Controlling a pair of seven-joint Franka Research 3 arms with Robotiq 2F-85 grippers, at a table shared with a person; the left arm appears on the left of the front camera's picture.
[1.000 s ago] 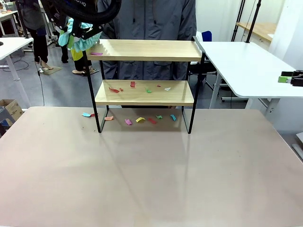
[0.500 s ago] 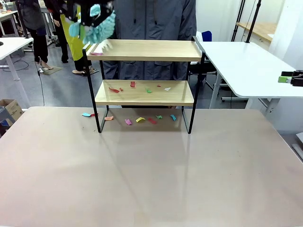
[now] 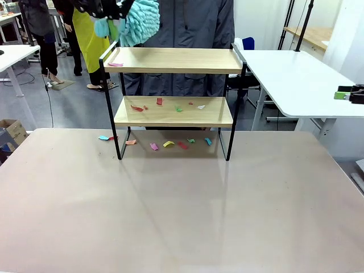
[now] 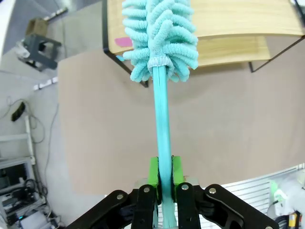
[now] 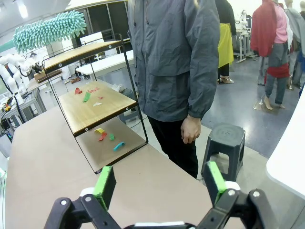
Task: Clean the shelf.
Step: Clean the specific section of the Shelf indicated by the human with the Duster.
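Note:
The shelf (image 3: 176, 61) stands at the table's far side, two wooden boards in a black frame. A pink scrap (image 3: 116, 64) lies at the left end of its top board, and several coloured scraps (image 3: 159, 102) lie on the lower board. My left gripper (image 3: 105, 8) hangs above the shelf's left end, shut on the handle of a teal duster (image 3: 140, 20), whose fluffy head is just above the top board. In the left wrist view the gripper (image 4: 164, 174) clamps the handle and the duster head (image 4: 159, 38) is over the board's corner (image 4: 238, 19). My right gripper (image 3: 342, 94) stands open at the far right, also open (image 5: 159, 183) in its own view.
Several more scraps (image 3: 170, 143) lie on the beige table (image 3: 182, 216) under the shelf. A person in a grey jacket (image 3: 187, 23) stands right behind the shelf. A white table (image 3: 296, 79) stands at the right. A stool (image 5: 224, 143) is on the floor beside the person.
My left gripper has carried the duster up and to the right, from beside the top board's left end to above it. The right arm has not moved.

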